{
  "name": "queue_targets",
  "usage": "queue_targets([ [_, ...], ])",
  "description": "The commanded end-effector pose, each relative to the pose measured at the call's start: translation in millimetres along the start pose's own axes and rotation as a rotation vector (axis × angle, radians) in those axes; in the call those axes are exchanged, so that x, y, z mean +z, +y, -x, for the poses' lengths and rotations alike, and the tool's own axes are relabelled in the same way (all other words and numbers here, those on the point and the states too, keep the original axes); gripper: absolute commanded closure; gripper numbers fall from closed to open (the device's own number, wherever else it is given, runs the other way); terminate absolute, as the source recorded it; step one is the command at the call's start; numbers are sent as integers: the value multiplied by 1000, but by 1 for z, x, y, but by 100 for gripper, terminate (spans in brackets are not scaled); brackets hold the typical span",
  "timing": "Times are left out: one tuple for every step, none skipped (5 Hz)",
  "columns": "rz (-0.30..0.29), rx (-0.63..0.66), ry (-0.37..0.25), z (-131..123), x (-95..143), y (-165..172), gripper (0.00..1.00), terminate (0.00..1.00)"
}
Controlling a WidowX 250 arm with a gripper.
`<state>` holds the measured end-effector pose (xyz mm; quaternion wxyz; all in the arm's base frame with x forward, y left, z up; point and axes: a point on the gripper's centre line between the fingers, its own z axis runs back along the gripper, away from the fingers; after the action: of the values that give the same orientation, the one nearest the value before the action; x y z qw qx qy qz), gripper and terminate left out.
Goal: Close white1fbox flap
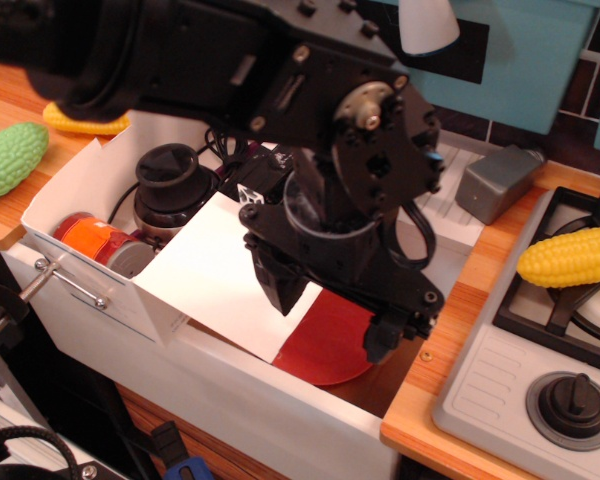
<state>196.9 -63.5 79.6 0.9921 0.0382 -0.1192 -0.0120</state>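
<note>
The white1fbox stands open at the left inside the white sink basin, its thin white walls upright. Its flap shows its plain white face and reaches down and to the right from the carton's right side, partly over a red plate. My black gripper points down just right of the flap. Its jaws stand apart, and the left finger overlaps the flap's right edge. I cannot tell whether it touches. The blue band and print are hidden.
An orange can and a black round object sit in the carton. A green toy vegetable and a yellow corn lie at the left. A grey block, a stove with a corn cob and a knob are at the right.
</note>
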Motion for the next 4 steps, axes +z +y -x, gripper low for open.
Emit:
queue_targets([
  [0, 0, 0, 0, 0, 0, 0, 0],
  [-31, 26, -2, -2, -2, -18, 0, 0],
  [-23, 35, -3, -2, -4, -23, 0, 0],
  [-3, 39, -5, -2, -15, -28, 0, 0],
])
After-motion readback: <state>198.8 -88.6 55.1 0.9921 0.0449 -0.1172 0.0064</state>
